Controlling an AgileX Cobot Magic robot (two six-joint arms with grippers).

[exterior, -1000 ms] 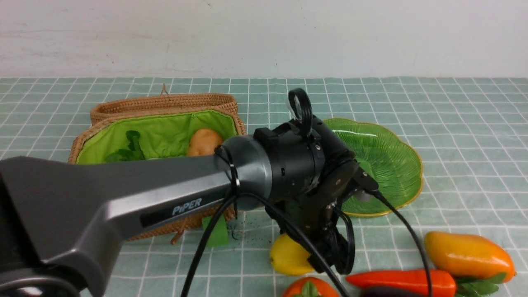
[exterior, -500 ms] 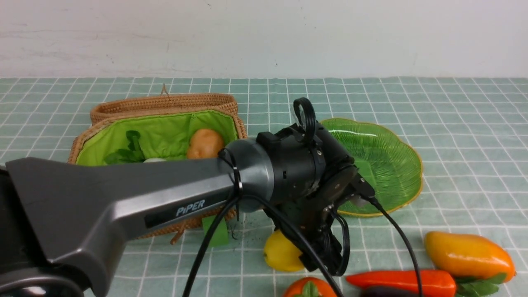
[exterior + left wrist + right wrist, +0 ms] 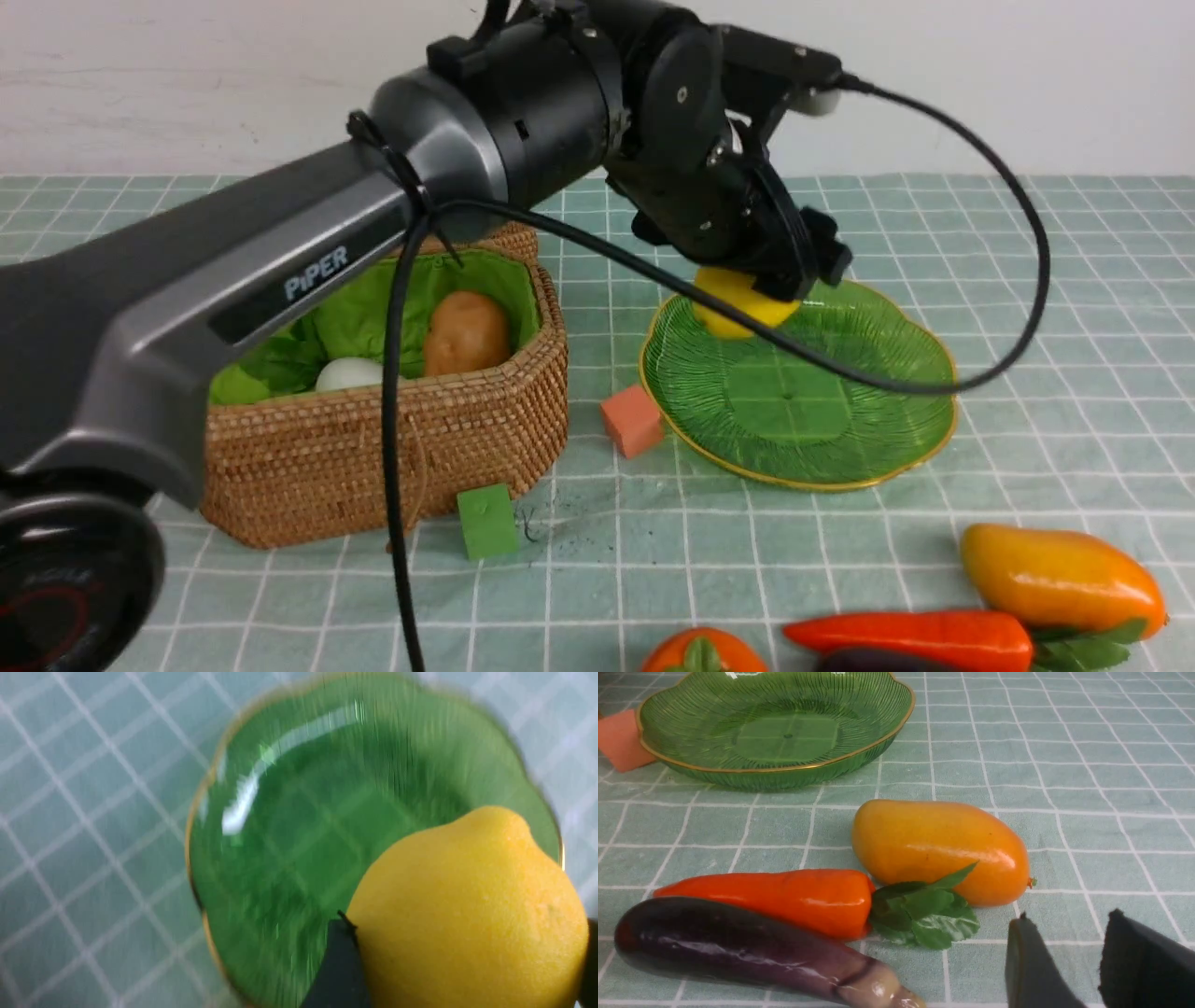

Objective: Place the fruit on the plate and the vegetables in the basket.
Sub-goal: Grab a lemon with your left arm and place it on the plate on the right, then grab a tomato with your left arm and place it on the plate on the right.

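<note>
The left end effector (image 3: 747,297) is gripping the lemon (image 3: 738,306) between its fingers (image 3: 338,970) and holding it over the far part of the plate (image 3: 840,439), towards the basket side; whether the lemon is touching the glass I cannot tell. The plate is sitting on the checked green surface (image 3: 1046,373), with nothing lying in its hollow. To its left the basket (image 3: 373,448) is standing open, with the potato (image 3: 465,331) and the white radish (image 3: 347,373) lying inside on the green lining. A pink cube (image 3: 633,420) is resting just beside the plate's rim, between plate and basket, and a green cube (image 3: 486,521) is sitting in front of the basket.

The right end effector (image 3: 1083,970) is hovering low with its jaws apart and gripping nothing. Near it the mango (image 3: 938,849), the carrot (image 3: 775,898) and the eggplant (image 3: 747,947) are lying close together on the surface, the carrot's leaves touching the mango. The persimmon (image 3: 700,651) is sitting at the near edge of the front view, left of the carrot
</note>
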